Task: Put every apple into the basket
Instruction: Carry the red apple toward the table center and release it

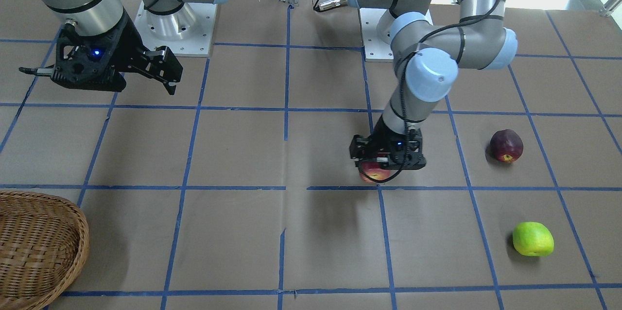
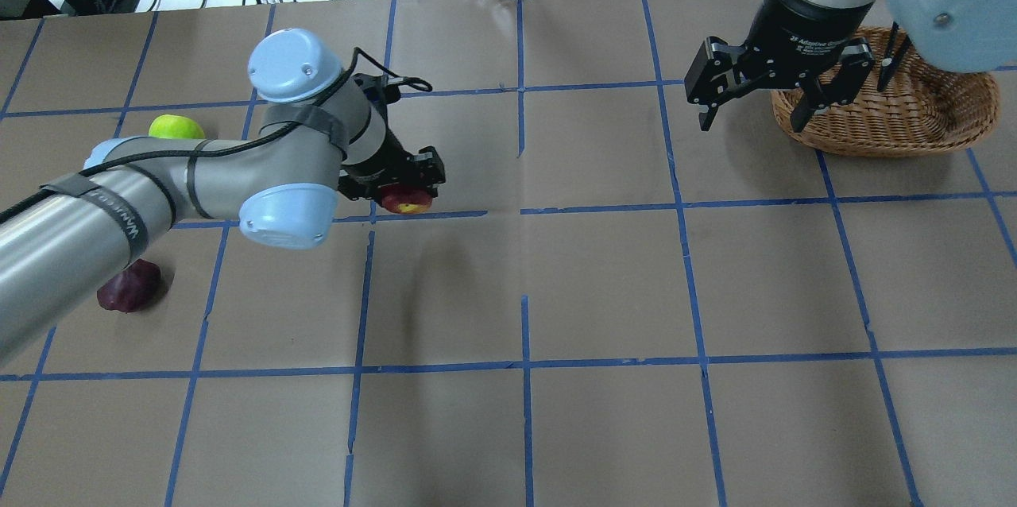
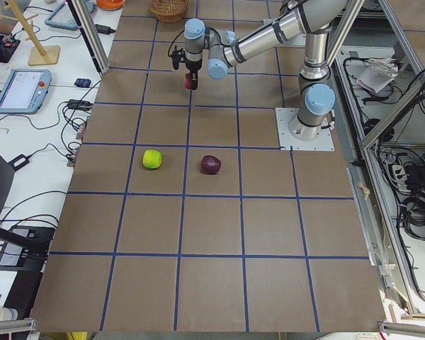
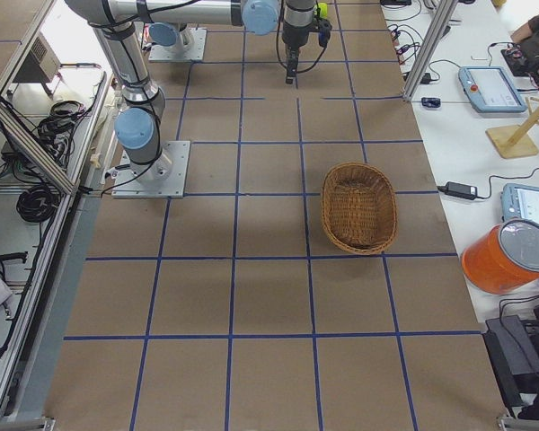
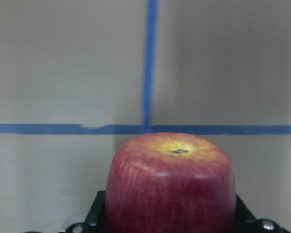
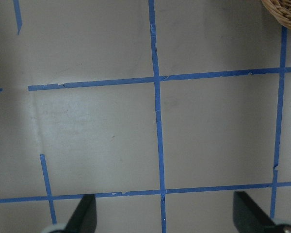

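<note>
My left gripper (image 2: pixel 405 193) is shut on the red apple (image 2: pixel 407 201) with a yellowish patch and holds it above the table; the apple fills the left wrist view (image 5: pixel 169 187) and shows under the gripper in the front view (image 1: pixel 374 172). The maroon apple (image 1: pixel 506 145) and the lime green apple (image 1: pixel 533 239) lie on the table on the robot's left side. The wicker basket (image 2: pixel 914 106) stands at the far right. My right gripper (image 2: pixel 759 114) is open and empty, raised just left of the basket.
The table is covered in brown paper with a blue tape grid (image 2: pixel 522 209). The arm bases (image 1: pixel 170 23) stand at the robot's edge. Tablets, cables and an orange container (image 4: pixel 508 256) lie on side benches beyond the table.
</note>
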Robot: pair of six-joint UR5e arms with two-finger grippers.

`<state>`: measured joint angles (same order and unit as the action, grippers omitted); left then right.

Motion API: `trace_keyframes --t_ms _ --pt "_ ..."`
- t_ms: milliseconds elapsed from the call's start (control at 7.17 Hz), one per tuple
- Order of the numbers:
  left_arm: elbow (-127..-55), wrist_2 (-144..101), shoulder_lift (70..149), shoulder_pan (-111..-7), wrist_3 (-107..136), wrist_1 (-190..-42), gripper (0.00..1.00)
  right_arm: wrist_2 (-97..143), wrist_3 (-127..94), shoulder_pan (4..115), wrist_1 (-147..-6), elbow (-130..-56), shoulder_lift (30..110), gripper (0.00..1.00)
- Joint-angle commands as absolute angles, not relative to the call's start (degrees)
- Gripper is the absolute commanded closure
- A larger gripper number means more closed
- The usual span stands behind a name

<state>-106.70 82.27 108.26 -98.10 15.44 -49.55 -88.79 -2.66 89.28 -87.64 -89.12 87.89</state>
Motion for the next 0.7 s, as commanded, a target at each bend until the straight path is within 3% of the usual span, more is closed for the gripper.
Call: trace_keyframes --t_ms 0,140,279,419,558 --pt "-97.8 79.6 117.5 -106.5 24.7 -49.1 0.93 -88.9 -2.7 89.0 -87.5 -89.2 87.7 0.00" --pt "-95.4 79.3 120.5 -107.3 24.7 -48.3 0.85 -88.8 -3.0 88.7 -87.4 -89.3 87.5 0.00" --pt "-96.0 80.1 121.5 -107.5 24.8 -48.9 0.11 -88.8 -2.8 88.5 -87.5 -89.3 87.5 0.00" --pt "-97.8 79.9 121.7 -107.5 24.4 -48.3 0.00 -88.7 -2.9 88.5 -87.6 -89.3 87.5 0.00" --pt "-97.6 80.6 119.5 -107.0 22.9 -48.4 0.00 -88.7 -2.8 88.5 -87.9 -89.3 87.4 0.00"
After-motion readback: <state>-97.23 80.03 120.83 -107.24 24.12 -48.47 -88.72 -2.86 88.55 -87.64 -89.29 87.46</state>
